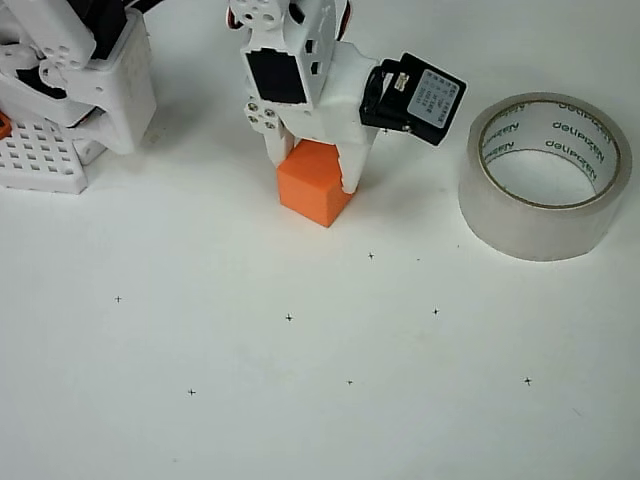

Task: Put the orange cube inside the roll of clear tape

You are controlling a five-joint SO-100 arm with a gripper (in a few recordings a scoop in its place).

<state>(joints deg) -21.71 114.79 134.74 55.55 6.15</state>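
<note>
Orange cube [316, 183] sits on the white table [300, 400], seemingly pinched between the gripper [313, 172] fingers; the roll of clear tape [545, 175] stands well right.

The small solid bright orange cube [316, 182] with plain matte faces sits on the white table, in the upper middle of the overhead view, turned a little so one corner points down-right. The wide ring of glossy translucent greyish clear tape [545, 176] lies flat well apart to the right, its hole facing up, dark lettering printed on the white inner core.
</note>
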